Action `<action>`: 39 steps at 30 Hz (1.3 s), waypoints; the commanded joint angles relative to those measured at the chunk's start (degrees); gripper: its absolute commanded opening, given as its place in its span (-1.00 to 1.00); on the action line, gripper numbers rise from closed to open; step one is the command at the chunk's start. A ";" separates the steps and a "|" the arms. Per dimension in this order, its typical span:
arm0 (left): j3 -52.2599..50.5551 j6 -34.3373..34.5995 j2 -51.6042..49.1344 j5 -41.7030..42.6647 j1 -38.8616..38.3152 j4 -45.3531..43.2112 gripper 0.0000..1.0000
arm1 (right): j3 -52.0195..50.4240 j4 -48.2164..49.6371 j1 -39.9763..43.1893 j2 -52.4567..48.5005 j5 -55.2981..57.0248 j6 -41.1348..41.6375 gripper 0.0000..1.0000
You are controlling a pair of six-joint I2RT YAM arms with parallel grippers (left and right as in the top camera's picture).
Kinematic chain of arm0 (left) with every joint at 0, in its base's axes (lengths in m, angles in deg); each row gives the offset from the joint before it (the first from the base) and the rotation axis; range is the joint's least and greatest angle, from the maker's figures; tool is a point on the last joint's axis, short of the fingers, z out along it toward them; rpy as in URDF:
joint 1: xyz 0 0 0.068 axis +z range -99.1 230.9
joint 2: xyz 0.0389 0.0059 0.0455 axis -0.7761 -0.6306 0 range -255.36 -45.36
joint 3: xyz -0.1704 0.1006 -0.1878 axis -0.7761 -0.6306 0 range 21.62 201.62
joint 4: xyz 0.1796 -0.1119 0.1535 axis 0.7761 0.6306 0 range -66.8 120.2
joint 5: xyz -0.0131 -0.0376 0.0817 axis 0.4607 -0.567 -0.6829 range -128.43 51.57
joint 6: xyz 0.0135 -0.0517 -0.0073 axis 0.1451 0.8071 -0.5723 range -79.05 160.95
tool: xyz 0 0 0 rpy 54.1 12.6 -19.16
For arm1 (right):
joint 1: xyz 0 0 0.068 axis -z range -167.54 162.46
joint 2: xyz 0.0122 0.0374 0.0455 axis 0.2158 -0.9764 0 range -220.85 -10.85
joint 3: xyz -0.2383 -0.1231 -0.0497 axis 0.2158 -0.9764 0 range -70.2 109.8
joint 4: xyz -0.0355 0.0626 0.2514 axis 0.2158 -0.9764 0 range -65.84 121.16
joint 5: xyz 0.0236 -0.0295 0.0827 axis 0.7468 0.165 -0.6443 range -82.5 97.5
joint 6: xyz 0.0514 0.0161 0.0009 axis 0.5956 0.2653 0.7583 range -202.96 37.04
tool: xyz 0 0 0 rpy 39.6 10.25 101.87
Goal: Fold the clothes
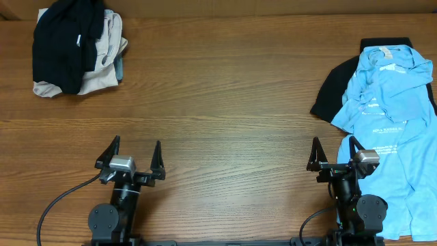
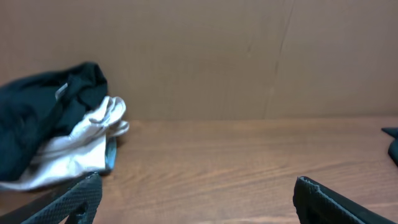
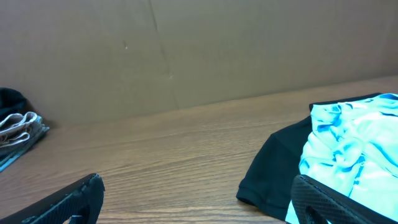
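Observation:
A heap of light-blue T-shirts (image 1: 389, 102) with small white print lies at the table's right side, over a black garment (image 1: 332, 92); both show in the right wrist view (image 3: 348, 149) (image 3: 273, 174). A second pile sits at the far left: a black garment (image 1: 61, 41) on pale beige trousers (image 1: 102, 65), also in the left wrist view (image 2: 37, 118) (image 2: 81, 146). My left gripper (image 1: 133, 156) is open and empty near the front edge. My right gripper (image 1: 334, 152) is open and empty, its right finger over the blue shirts' edge.
The brown wooden table (image 1: 225, 102) spans the view. A brown cardboard wall (image 2: 249, 56) stands behind its far edge. A black cable (image 1: 58, 201) runs from the left gripper.

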 commanded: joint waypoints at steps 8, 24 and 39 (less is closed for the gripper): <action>-1.36 0.96 2.73 -0.04 0.44 7.74 1.00 | -0.61 0.24 -0.24 0.61 0.59 0.20 1.00; -1.36 0.92 2.64 0.04 0.44 7.56 0.99 | -0.61 0.24 -0.24 0.61 0.59 0.20 1.00; -1.36 0.92 2.64 0.04 0.44 7.56 1.00 | -0.59 0.24 -0.24 0.61 0.59 0.20 1.00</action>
